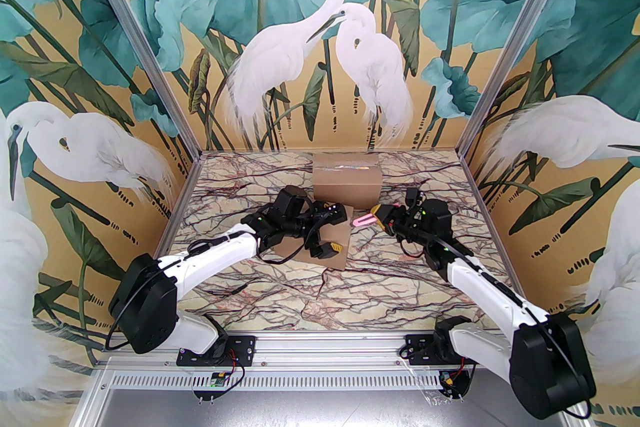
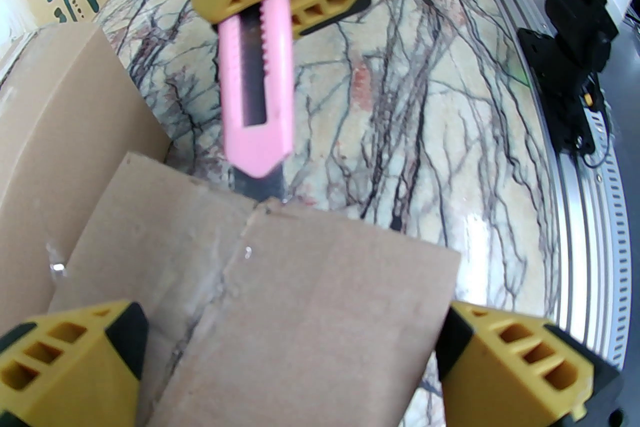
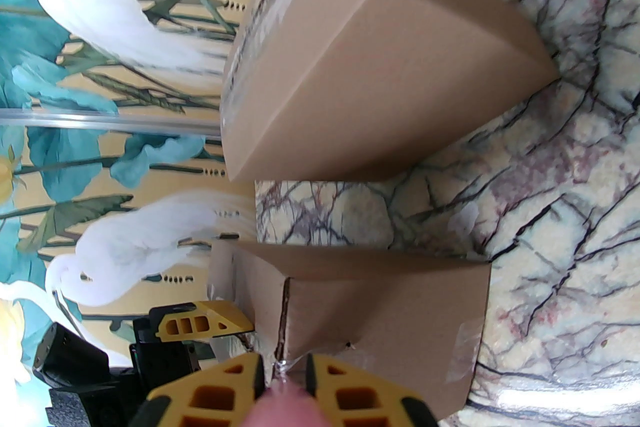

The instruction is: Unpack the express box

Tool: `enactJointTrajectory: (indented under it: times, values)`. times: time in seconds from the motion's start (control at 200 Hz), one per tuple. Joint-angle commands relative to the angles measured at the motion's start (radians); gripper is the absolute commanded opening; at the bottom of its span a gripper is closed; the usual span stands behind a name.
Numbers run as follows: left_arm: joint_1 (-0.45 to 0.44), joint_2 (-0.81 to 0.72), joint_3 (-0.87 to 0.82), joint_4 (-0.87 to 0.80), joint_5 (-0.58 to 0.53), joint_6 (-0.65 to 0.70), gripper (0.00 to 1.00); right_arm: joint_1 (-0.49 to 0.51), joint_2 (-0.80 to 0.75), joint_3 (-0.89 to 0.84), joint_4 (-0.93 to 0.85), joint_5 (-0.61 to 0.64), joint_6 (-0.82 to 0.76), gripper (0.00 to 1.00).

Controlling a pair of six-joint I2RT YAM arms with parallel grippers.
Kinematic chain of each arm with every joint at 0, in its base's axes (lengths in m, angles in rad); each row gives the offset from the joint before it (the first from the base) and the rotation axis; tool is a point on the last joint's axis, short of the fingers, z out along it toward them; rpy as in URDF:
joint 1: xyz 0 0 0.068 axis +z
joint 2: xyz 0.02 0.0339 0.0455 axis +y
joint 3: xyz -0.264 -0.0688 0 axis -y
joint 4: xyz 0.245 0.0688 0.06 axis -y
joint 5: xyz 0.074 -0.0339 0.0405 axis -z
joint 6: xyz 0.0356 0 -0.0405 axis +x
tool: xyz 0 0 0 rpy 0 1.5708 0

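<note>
seam-cutting step, i think: right jaws grip the pink plastic utility knife (image 2: 257, 89), blade at the seam of the small brown cardboard box (image 2: 310, 305); left jaws wide over it. next, probably draw the blade along the seam.

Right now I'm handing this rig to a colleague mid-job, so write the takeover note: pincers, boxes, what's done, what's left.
Left pincer: open wide, a finger on each side of the near box.
Right pincer: shut on the pink knife, blade out, its tip at the end of that box's top seam.
Far box: at the back of the table, taped shut.
Done: knife picked up and set at the seam.
Left: cut the seam open, lift the flaps, take out the contents. Both boxes are closed.
</note>
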Motion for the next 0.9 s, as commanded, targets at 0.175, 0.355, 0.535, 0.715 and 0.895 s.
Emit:
enactJointTrajectory:
  times: [0.175, 0.355, 0.535, 0.715, 0.895]
  values:
    - [-0.013, 0.018, 0.171, -0.317, 0.094, 0.072, 1.00, 0.018, 0.026, 0.022, -0.113, -0.044, -0.077, 0.00]
    - [-0.043, 0.047, 0.187, -0.351, 0.021, 0.099, 0.99, 0.018, 0.051, 0.034, -0.080, -0.064, -0.061, 0.00]
    - [-0.065, 0.087, 0.251, -0.446, 0.002, 0.130, 1.00, 0.015, 0.056, 0.039, -0.067, -0.079, -0.076, 0.00]
    - [-0.078, 0.104, 0.251, -0.444, -0.109, 0.126, 1.00, 0.012, 0.094, 0.043, 0.003, -0.138, -0.075, 0.00]
    - [-0.080, 0.100, 0.237, -0.394, -0.192, 0.142, 1.00, 0.009, 0.127, 0.065, 0.038, -0.243, -0.117, 0.00]
